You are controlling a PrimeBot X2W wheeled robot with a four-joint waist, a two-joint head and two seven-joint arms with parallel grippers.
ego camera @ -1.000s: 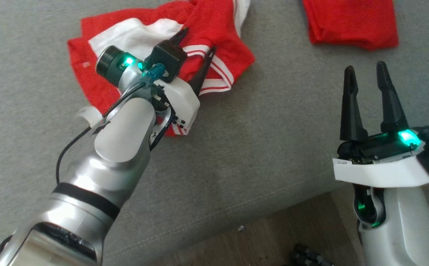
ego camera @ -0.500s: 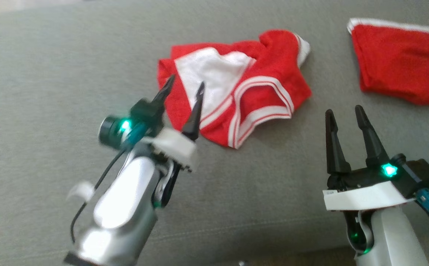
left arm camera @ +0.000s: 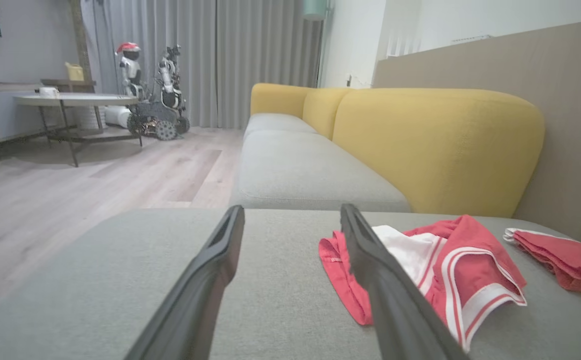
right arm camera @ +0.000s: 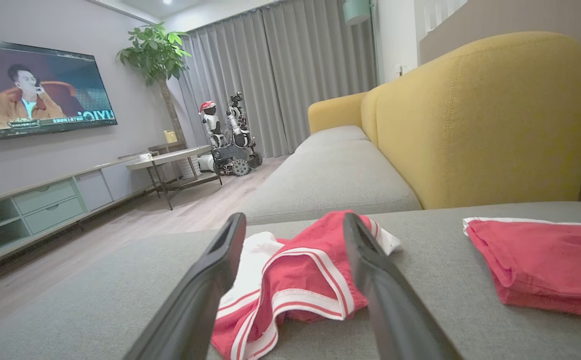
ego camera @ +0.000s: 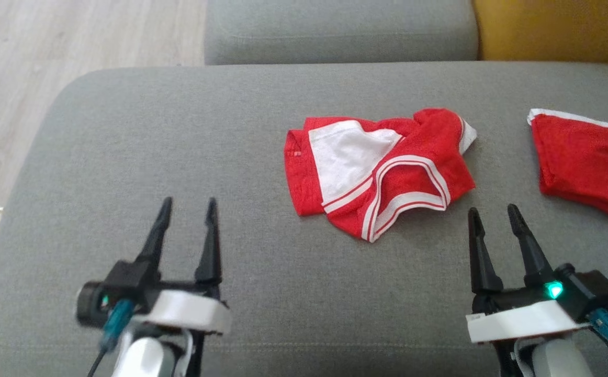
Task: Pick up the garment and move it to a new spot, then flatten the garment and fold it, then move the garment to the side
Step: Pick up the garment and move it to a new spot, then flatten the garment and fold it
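garment (ego camera: 377, 173): red, white trim | crumpled, unfolded | lying on grey cushion (ego camera: 178, 157)

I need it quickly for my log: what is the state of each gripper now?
Left gripper: open, holding nothing, apart from the red and white garment.
Right gripper: open, holding nothing.

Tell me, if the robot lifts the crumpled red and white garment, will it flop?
Probably floppy: the red and white garment lies in soft folds. Lifted, it would likely dangle from the pinched spot. Pushed, it would probably bunch up, since the grey cushion looks like rough fabric.
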